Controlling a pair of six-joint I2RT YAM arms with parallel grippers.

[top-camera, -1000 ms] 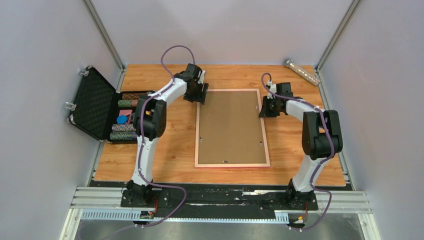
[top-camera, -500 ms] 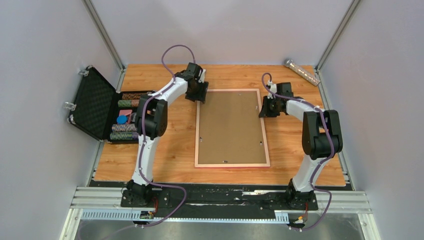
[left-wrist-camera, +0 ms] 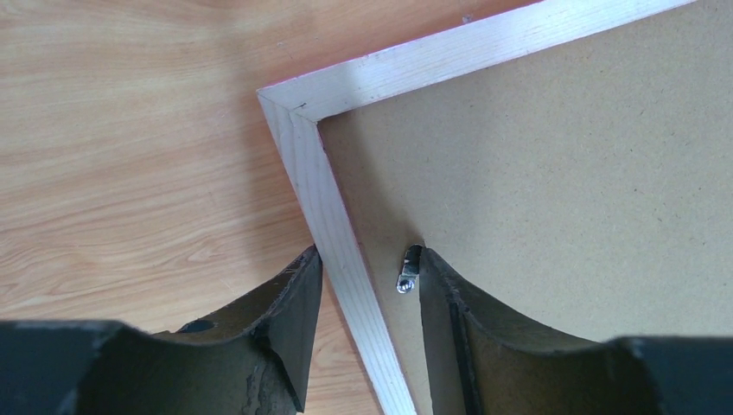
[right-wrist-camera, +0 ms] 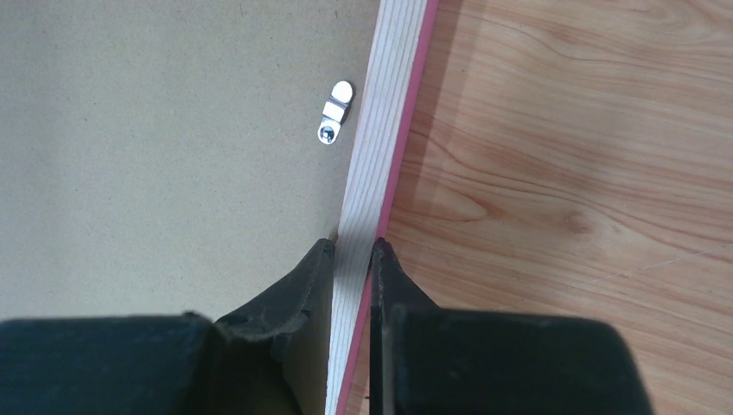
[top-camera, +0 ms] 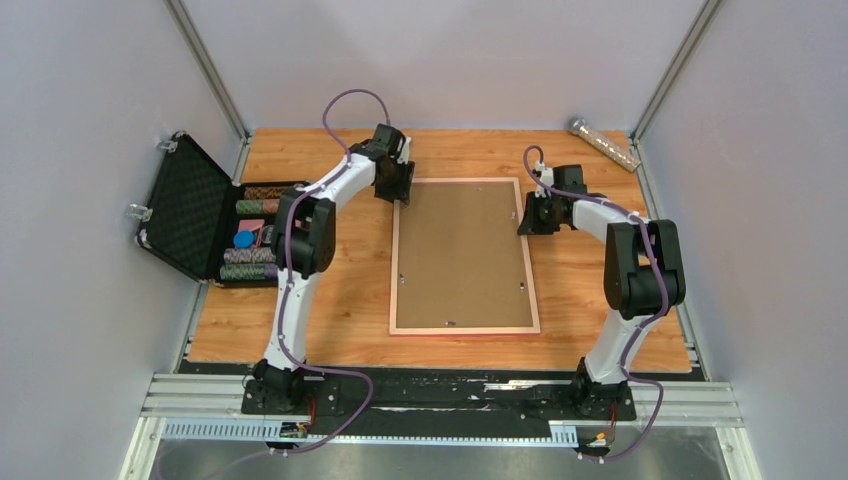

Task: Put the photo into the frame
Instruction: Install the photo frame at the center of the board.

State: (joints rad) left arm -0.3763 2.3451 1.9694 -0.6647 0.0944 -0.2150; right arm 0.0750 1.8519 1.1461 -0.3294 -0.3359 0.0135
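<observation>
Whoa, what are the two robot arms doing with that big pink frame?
They are working on the frame, which lies face down on the wooden table with a brown backing board filling it. The right hand is pinching the frame's right rail. The left hand is open, its fingers straddling the left rail near the far corner, beside a small metal clip, not squeezing yet.

The frame (left-wrist-camera: 321,203) lies on the table (top-camera: 330,320), case (top-camera: 190,215) to its left, tube (top-camera: 604,144) behind right.
</observation>
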